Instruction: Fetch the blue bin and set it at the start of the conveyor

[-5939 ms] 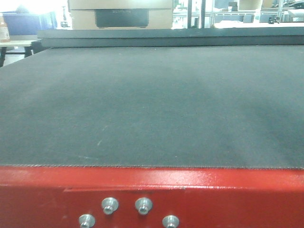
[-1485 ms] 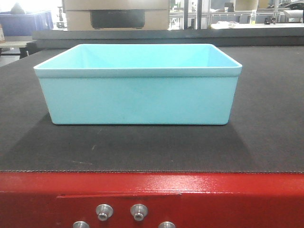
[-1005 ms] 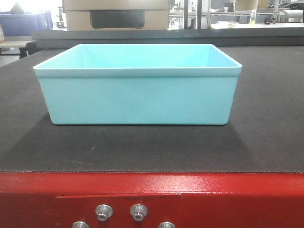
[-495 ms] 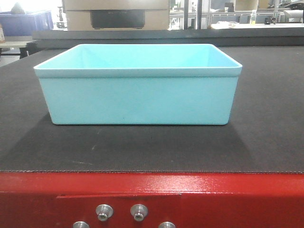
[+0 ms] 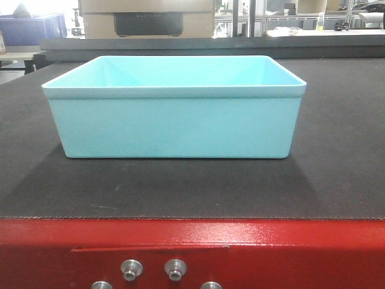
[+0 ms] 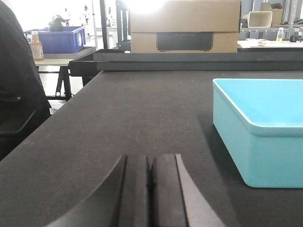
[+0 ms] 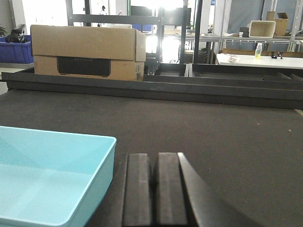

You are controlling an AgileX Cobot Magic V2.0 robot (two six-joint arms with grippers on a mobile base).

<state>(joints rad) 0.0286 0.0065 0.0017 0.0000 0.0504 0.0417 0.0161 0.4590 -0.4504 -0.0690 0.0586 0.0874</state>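
The blue bin (image 5: 174, 114), a light turquoise tub, stands upright and empty on the dark belt of the conveyor start (image 5: 337, 180), just behind its red frame (image 5: 289, 253). In the left wrist view the bin (image 6: 265, 127) lies to the right of my left gripper (image 6: 150, 163), which is shut with nothing in it and apart from the bin. In the right wrist view the bin (image 7: 52, 179) lies to the left of my right gripper (image 7: 155, 163), also shut and holding nothing. Neither gripper shows in the front view.
A cardboard box (image 5: 147, 18) stands beyond the belt's far raised edge (image 5: 210, 47). A dark blue bin (image 6: 61, 40) rests on a side table at the far left, with a bottle (image 6: 37, 46) beside it. White tables (image 7: 255, 59) stand at the back right.
About six seconds ago the belt was bare; the turquoise bin stood on it by 1.5 seconds ago. It has not moved since.
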